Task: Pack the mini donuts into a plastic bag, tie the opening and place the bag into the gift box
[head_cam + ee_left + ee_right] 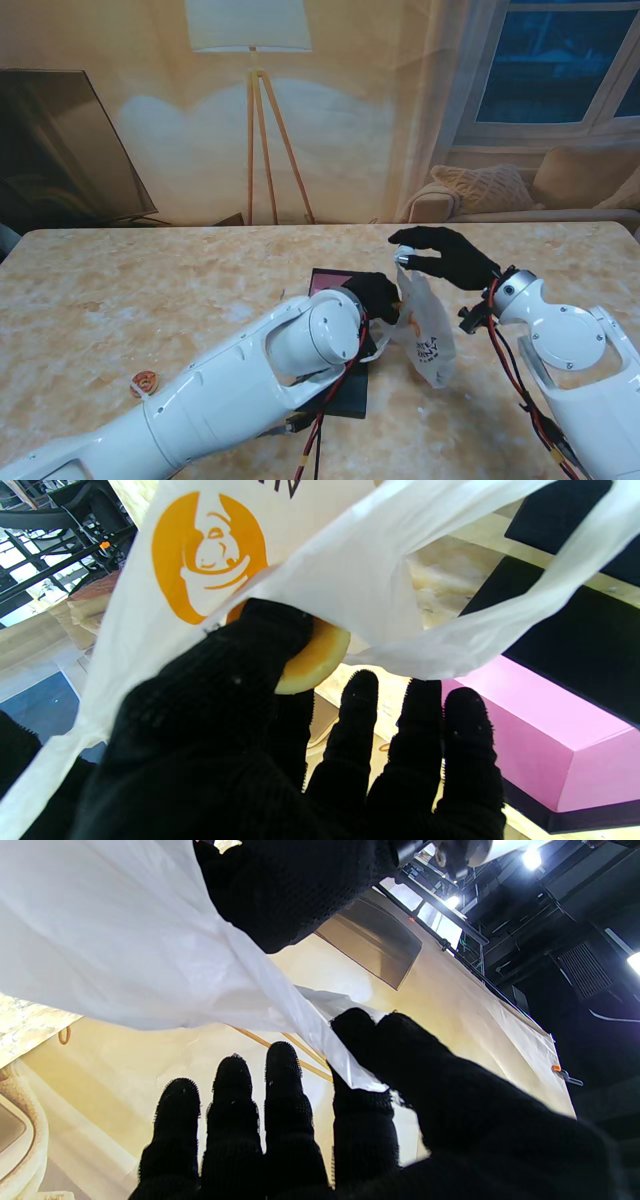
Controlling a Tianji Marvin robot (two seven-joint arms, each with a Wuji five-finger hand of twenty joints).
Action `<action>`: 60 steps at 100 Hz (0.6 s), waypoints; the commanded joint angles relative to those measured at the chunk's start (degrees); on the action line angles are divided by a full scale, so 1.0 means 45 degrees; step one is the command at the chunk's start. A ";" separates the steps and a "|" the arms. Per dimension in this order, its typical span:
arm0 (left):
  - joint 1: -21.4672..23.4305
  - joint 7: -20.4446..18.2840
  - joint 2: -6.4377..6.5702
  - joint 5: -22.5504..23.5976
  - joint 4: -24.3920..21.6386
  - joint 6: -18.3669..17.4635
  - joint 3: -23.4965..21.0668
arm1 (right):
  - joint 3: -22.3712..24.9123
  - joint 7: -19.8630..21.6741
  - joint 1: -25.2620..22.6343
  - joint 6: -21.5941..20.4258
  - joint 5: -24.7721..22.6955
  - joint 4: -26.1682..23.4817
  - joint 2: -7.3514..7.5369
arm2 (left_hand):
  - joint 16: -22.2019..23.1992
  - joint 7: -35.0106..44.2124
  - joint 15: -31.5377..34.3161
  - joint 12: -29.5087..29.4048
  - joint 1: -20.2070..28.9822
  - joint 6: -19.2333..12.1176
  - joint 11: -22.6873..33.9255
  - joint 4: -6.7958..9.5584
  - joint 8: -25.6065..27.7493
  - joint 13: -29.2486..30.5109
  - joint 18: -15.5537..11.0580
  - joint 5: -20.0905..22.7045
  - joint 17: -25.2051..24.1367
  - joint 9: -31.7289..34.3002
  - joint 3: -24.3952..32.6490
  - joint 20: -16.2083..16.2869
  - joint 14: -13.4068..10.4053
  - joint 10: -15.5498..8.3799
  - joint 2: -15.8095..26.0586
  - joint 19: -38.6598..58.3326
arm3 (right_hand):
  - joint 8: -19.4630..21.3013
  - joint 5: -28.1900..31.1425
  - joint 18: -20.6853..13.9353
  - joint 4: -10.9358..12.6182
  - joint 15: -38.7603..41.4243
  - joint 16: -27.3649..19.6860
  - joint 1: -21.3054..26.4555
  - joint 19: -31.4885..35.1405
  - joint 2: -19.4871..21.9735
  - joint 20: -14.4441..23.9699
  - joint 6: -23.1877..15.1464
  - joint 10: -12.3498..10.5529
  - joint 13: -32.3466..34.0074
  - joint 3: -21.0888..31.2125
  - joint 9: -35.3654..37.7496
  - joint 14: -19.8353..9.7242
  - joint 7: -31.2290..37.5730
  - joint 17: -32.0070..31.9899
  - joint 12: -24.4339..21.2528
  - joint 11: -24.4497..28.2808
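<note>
A white plastic bag with an orange logo hangs above the table's middle. My right hand pinches its top edge between thumb and forefinger and holds it up. My left hand is at the bag's left side, thumb and finger shut on a tan mini donut right at the bag's mouth. Under the hands lies the gift box, black outside with a pink inside. Another mini donut lies on the table near my left forearm.
A black lid or box part lies on the marble table nearer to me than the pink box, partly hidden by my left arm. Cables hang from both wrists.
</note>
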 commanded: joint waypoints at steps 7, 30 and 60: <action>-0.0017 -0.0228 -0.0035 -0.0123 -0.0181 0.0040 -0.0021 | -0.0044 0.0232 -0.0037 -0.0133 0.0029 0.0042 -0.0022 | -0.0288 -0.0570 -0.0287 -0.0135 -0.0392 0.0174 -0.0126 0.0014 0.0314 -0.0420 -0.0120 0.0198 -0.0267 -0.0452 0.0193 -0.0261 0.0050 -0.0004 0.0079 -0.0086 | -0.0052 0.0245 -0.0525 0.0484 0.0207 -0.0261 0.0844 -0.0280 0.0342 -0.0160 -0.2206 -0.0431 0.0010 0.1239 -0.0114 -0.0394 -0.0229 0.0136 0.0092 0.0178; 0.0025 -0.0506 0.0138 -0.0307 -0.0449 0.0171 -0.0157 | -0.0067 0.0341 -0.0019 -0.0253 0.0143 0.0073 0.0000 | -0.0476 -0.3766 -0.0613 -0.0221 -0.2327 0.1241 -0.0719 0.0214 0.1476 -0.0859 -0.0284 -0.0205 -0.0533 -0.0925 0.1264 -0.0306 0.0091 0.0577 0.1103 -0.0460 | -0.0080 0.0285 -0.0462 0.0478 0.0339 -0.0262 0.0792 -0.0328 0.0294 -0.0136 -0.2252 -0.0439 -0.0016 0.1305 -0.0097 -0.0395 -0.0230 0.0157 0.0110 0.0188; 0.0058 -0.0575 0.0271 -0.0078 -0.0540 -0.0050 -0.0177 | 0.0050 0.0423 -0.0154 -0.0416 0.0351 -0.0035 0.0015 | -0.0309 -0.6575 -0.0429 -0.0058 -0.3512 0.1413 -0.0939 0.1174 0.1369 -0.0877 -0.0285 -0.1324 -0.0469 -0.1241 0.2177 0.0045 0.0215 0.0931 0.1487 -0.0226 | -0.0064 0.0349 -0.0454 0.0495 0.0426 -0.0248 0.0736 -0.0361 0.0261 -0.0105 -0.2280 -0.0439 0.0014 0.1407 -0.0038 -0.0381 -0.0214 0.0176 0.0125 0.0177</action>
